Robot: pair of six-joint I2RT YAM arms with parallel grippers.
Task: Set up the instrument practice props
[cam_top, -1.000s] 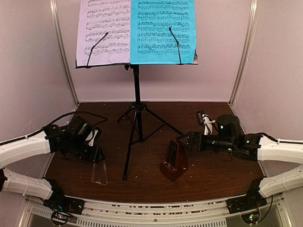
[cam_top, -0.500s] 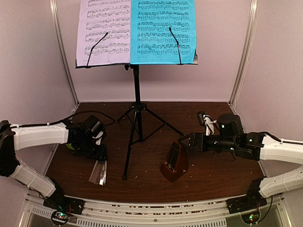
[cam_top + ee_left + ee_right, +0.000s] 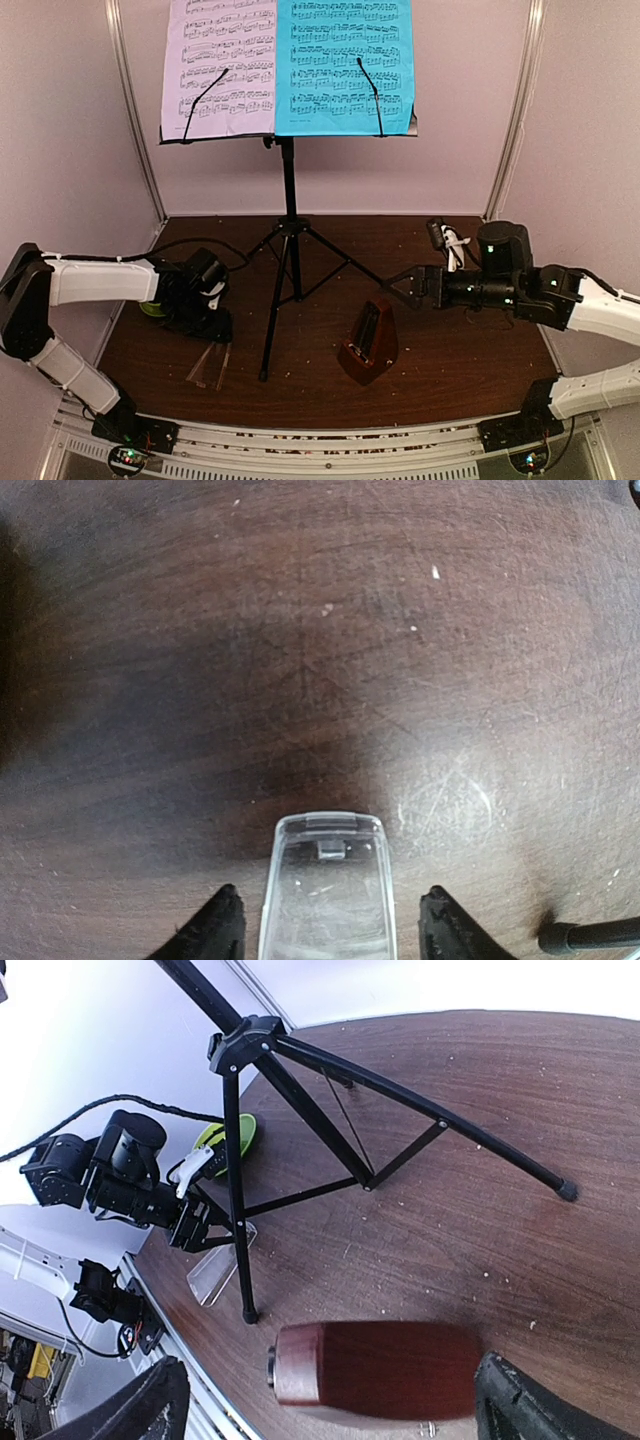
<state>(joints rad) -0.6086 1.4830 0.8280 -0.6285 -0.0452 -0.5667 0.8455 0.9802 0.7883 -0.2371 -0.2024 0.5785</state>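
Stand: one black tripod music stand with a perforated desk point(image 3: 288, 250), upright at the middle of the dark brown wooden table point(image 3: 450, 360).

Sheets: count 2. The pale lilac music sheet point(image 3: 218, 65) is on the left half of the desk and the cyan music sheet point(image 3: 345, 65) on the right. They sit edge to edge, each under a wire retainer.

Metronome: count 1. The small reddish-brown pyramid metronome point(image 3: 368, 345) stands upright and uncovered, just right of the tripod's legs. The right gripper point(image 3: 398, 284) hovers above and slightly behind it, fingers wide apart and holding nothing. This is the nearer arm.

Cover: count 1. The clear plastic metronome cover point(image 3: 328, 890) lies low on the table left of the stand, well apart from the metronome. Its long axis runs along the left gripper's reach point(image 3: 215, 328). The wrist view shows a sliver of table between the cover and each finger, so the jaws stand apart around it, not clamped.

Judgement: the cover looks set down. The next move turns on the left arm lifting straight back along that axis without nudging the cover.
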